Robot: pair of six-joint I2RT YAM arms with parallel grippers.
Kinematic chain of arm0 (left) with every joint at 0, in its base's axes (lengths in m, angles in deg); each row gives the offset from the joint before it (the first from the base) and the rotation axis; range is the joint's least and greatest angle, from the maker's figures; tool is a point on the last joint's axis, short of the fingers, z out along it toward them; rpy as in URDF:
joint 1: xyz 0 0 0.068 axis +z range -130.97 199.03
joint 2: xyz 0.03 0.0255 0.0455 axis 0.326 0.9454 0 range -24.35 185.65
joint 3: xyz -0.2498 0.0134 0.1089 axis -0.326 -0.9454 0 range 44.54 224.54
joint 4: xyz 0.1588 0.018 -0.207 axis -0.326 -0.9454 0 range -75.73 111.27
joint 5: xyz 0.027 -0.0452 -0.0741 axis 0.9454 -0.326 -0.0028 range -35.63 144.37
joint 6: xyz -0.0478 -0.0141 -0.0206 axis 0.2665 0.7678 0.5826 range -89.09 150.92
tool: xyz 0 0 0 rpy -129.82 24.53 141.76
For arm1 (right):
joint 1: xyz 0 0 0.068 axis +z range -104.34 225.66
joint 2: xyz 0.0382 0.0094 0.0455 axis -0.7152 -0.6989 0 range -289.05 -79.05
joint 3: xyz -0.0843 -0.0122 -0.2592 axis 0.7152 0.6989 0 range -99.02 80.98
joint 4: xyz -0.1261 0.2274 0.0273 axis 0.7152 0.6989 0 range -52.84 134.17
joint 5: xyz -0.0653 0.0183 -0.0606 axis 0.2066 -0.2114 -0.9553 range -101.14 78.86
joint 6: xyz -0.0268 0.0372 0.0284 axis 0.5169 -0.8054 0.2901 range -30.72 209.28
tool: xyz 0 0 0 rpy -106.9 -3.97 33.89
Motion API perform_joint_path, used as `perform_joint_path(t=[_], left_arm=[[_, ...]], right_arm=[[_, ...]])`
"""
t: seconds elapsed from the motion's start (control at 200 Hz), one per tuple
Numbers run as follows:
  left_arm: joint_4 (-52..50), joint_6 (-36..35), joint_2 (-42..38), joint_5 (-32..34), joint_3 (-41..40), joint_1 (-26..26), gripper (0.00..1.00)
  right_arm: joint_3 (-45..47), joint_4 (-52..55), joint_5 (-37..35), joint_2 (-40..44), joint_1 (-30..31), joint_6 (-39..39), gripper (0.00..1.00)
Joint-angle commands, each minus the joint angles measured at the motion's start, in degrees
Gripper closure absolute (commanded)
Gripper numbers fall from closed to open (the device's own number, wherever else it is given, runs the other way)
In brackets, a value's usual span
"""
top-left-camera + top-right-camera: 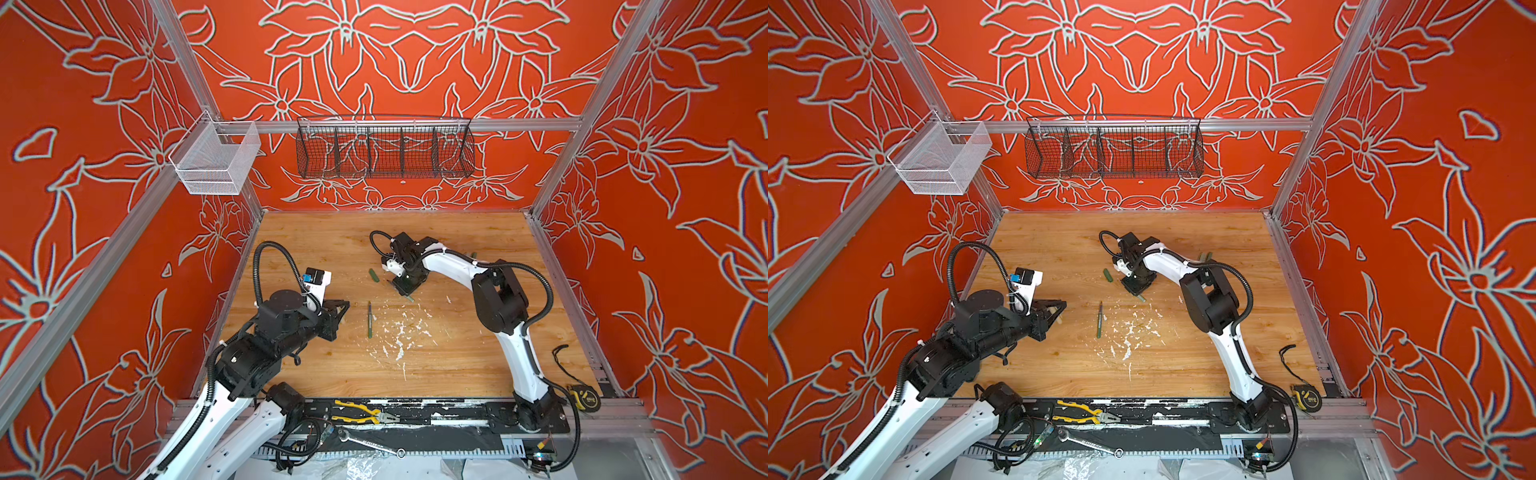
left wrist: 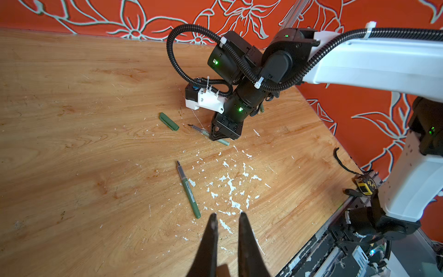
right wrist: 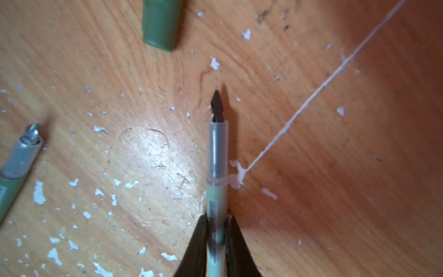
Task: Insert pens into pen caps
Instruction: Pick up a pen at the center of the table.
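Note:
My right gripper (image 3: 217,218) is down at the table and shut on a pale green pen (image 3: 217,153), whose dark tip points toward a green pen cap (image 3: 160,24) lying close by. The pen's tail shows under the gripper in a top view (image 1: 410,297). A darker green pen (image 1: 369,320) lies loose mid-table. My left gripper (image 2: 227,214) hovers near that pen's tail, shut on a small tan piece (image 2: 221,271) deep between its fingers, seemingly a tan pen cap. More green pieces (image 1: 1204,257) lie half hidden behind the right arm.
White flecks (image 1: 399,332) litter the wood in front of the right arm. Yellow pliers (image 1: 361,411), a wrench (image 1: 370,442) and a tape measure (image 1: 584,397) sit along the front rail. A black wire basket (image 1: 384,149) and a white mesh basket (image 1: 216,158) hang on the walls.

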State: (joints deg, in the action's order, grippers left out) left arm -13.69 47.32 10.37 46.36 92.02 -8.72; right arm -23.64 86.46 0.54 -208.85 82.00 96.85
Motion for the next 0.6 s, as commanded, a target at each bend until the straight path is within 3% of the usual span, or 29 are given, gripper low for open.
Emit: perform_joint_path(t=[0.0,0.385,0.596], left_arm=[[3.4,0.6,1.5,-1.9,-1.5,0.2,1.00],[19.3,4.4,9.8,-6.1,-3.9,0.3,1.00],[33.2,8.8,12.6,-8.9,-8.2,0.7,1.00]], right_arm=[[1.7,1.8,3.7,0.3,0.1,1.5,0.90],[17.6,-11.7,11.6,19.7,0.1,-4.3,0.93],[37.3,-25.9,20.6,35.8,0.5,-10.3,0.93]])
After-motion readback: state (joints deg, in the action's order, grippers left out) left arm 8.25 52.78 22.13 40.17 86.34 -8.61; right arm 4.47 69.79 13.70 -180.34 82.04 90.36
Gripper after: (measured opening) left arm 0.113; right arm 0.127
